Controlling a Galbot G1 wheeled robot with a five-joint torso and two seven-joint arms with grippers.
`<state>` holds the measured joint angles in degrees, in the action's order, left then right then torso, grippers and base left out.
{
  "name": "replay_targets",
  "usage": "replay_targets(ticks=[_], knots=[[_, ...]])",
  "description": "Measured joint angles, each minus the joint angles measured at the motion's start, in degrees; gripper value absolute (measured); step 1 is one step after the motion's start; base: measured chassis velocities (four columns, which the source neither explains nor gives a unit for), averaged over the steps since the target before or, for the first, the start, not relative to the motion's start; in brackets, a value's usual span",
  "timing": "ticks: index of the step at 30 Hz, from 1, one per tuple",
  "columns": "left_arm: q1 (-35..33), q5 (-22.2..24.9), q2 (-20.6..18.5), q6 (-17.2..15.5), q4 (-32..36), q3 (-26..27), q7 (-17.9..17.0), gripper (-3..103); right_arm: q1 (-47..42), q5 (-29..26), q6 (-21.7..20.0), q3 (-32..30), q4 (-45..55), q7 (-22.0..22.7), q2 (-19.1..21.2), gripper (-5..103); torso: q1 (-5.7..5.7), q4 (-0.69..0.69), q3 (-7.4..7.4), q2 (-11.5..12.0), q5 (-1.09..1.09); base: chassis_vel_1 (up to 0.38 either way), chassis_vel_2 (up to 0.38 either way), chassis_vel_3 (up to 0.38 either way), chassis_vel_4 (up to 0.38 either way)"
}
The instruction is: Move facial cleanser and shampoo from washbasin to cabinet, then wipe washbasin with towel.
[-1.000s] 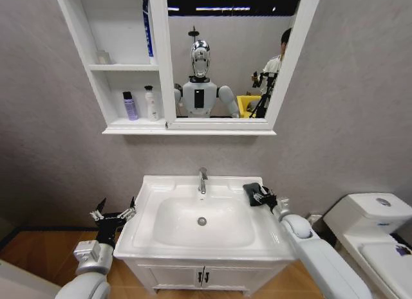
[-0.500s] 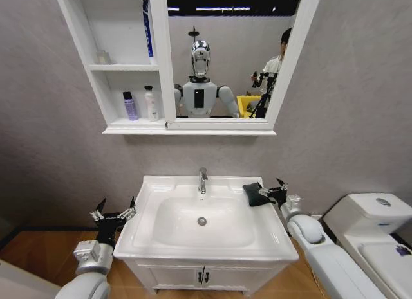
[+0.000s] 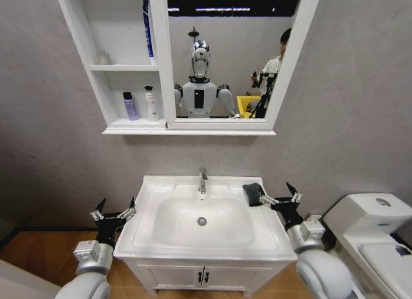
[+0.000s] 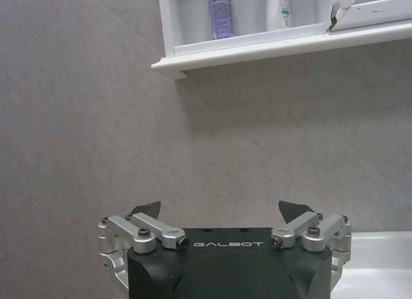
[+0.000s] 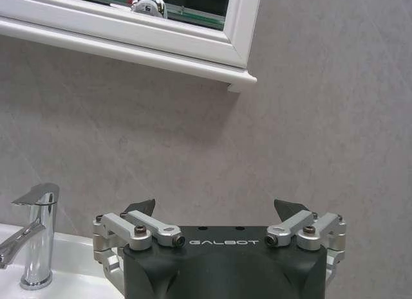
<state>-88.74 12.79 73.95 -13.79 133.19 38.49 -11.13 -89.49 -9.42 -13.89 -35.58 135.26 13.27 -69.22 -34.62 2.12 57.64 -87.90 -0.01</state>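
1. Nearest, the left hand (image 3: 114, 213) hovers just off the washbasin's (image 3: 148, 238) left edge, fingers spread apart and gripping nothing.
2. Off the washbasin's right edge, the right hand (image 3: 280, 197) hangs with its fingers apart too, empty, pointing toward the towel (image 3: 252, 193).
3. That towel, a small black bunch, lies on the washbasin's rear right corner, just beside the right hand's nearer fingertip; whether they touch cannot be told.
4. At the washbasin's back rim stands the tap (image 3: 203, 180), with the drain (image 3: 202, 221) in the middle of the bowl.
5. Above the washbasin on the wall, the cabinet (image 3: 96, 74) holds a purple bottle (image 3: 130, 106) and a white bottle (image 3: 151, 103) side by side in its lowest cubbyhole, beside the mirror (image 3: 225, 54).
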Motion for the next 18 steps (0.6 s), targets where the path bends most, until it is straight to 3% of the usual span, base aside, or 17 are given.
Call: replay_targets(ticks=[4, 10, 18], knots=[[0.0, 0.0, 0.0, 0.0, 0.0, 0.0, 0.0, 100, -2.1, 2.2, 0.4, 0.5, 2.1, 0.1, -2.3, 100, 0.0, 0.02, 0.01, 0.0, 0.0, 0.0, 0.0, 0.0, 0.0], [0.0, 0.0, 0.0, 0.0, 0.0, 0.0, 0.0, 100, -2.0, 2.6, 1.2, 0.4, 1.2, 0.2, -2.5, 100, -0.05, 0.02, 0.02, 0.0, 0.01, 0.049, -0.031, -0.046, 0.047], [0.0, 0.0, 0.0, 0.0, 0.0, 0.0, 0.0, 100, -1.9, 2.5, 1.7, 0.7, 0.3, 0.0, -2.4, 100, -0.01, 0.04, 0.02, 0.0, 0.01, 0.161, -0.161, -0.156, 0.161]])
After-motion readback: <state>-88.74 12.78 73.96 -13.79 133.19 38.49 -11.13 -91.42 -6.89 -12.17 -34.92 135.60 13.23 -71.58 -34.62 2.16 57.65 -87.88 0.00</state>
